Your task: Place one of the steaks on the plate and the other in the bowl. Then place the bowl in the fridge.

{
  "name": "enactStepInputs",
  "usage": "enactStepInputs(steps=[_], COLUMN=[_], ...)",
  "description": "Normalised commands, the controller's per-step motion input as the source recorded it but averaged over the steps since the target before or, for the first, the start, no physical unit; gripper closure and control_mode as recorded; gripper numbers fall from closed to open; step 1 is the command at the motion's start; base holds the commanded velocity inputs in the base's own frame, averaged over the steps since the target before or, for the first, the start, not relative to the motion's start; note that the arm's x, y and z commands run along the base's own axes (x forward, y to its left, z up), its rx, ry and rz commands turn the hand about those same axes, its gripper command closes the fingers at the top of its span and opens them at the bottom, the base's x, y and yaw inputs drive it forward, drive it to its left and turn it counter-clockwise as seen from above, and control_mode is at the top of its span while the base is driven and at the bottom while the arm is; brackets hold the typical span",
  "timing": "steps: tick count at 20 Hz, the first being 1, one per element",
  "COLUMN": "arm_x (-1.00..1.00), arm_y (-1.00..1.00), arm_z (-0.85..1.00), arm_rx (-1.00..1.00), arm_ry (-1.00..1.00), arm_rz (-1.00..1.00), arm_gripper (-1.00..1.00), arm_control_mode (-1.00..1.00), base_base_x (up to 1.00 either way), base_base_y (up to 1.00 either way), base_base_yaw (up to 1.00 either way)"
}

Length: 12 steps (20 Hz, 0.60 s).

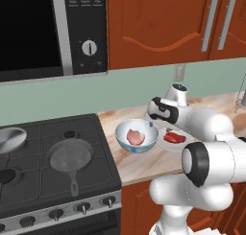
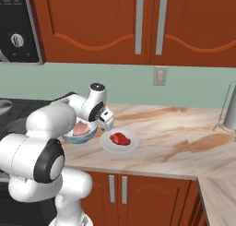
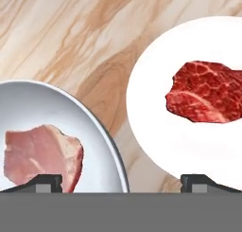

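Jaws spread wide and empty, the gripper hovers above the bowl holding the pink steak, plate at its three o'clock; rigid, likely slippery, best pinched across its near rim.

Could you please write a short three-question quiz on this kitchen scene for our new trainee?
1. True or false: the red steak lies on the plate.
2. What holds the pink steak: A the frying pan, B the bowl, C the bare counter?
3. How do the jaws of the gripper stand, and do they hold anything?

Key: 1 true. 2 B. 3 Open, holding nothing.
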Motion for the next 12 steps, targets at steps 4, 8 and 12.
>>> enactStepInputs(steps=[4, 8, 12], arm_x=[0.38, 0.29, 0.05], arm_y=[-0.01, 0.08, 0.15], arm_z=[-0.44, -0.25, -0.21], arm_rx=[0.04, 0.0, 0.0], arm_ry=[0.02, 0.01, 0.0], arm_rz=[0.02, 0.04, 0.06], arm_gripper=[-1.0, -1.0, -1.0], arm_control_mode=[-1.0, -1.0, -1.0], base_base_x=[0.0, 0.0, 0.0], base_base_y=[0.0, 0.0, 0.0], base_base_yaw=[0.0, 0.0, 0.0])
